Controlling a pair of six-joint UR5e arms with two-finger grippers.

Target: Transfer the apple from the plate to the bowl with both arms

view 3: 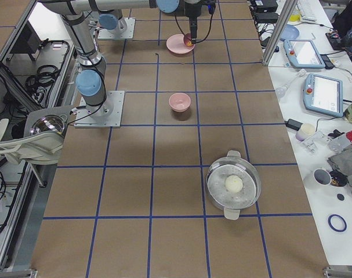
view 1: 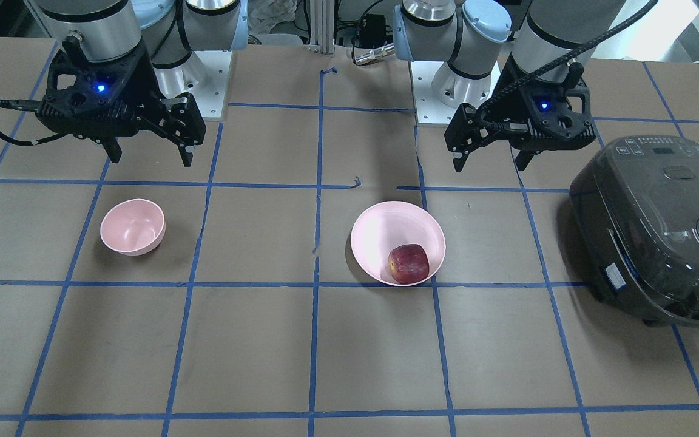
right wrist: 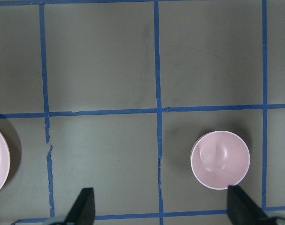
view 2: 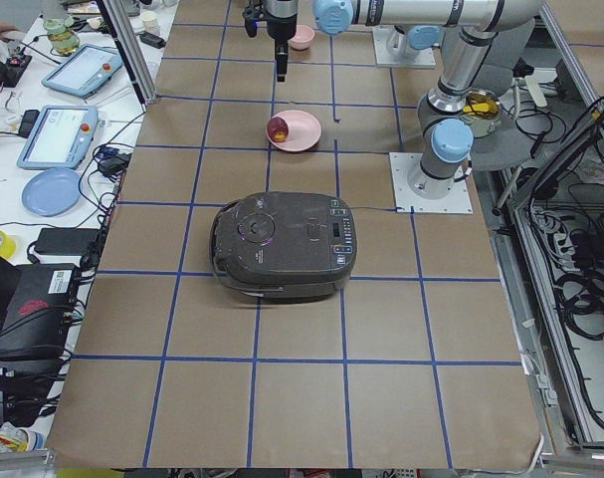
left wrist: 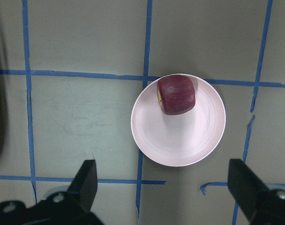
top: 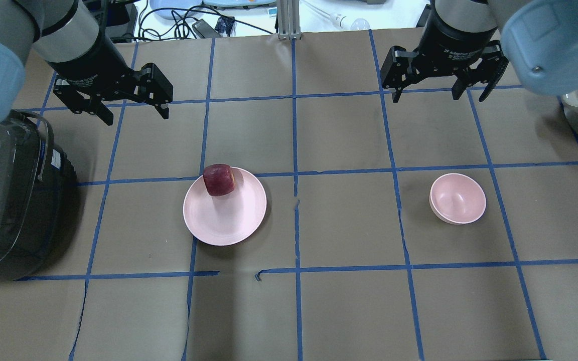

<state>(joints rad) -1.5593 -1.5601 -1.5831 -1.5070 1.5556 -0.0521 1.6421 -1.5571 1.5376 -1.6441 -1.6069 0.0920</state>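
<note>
**Apple resting on the pink plate, both grippers raised and empty**

A dark red apple (top: pixel 218 179) with a small yellowish patch sits on a wide, shallow, pale pink plate (top: pixel 229 215). It lies near the plate's rim, on the side farther from the robot, not in the middle. The plate stands on a brown paper-covered table (top: pixel 344 301) marked with a grid of blue tape, on the robot's left half.

A small, deep pink bowl (top: pixel 458 198) stands upright on the robot's right half, well apart from the plate, with nothing in it.

The left gripper (top: pixel 136 113) hangs above the table over the plate's area. Its two black fingers are spread wide and grasp nothing. The right gripper (top: pixel 439 94) hangs above the bowl's side, its fingers likewise spread wide with nothing between them. Neither touches any dish. A blue light glows on each gripper body.

A dark rice cooker (top: pixel 8 200) with its lid down stands at the table's end on the robot's left, near the plate. At the opposite end, a metal pot (view 3: pixel 210 185) holds a pale round object (view 3: pixel 233 183).
</note>
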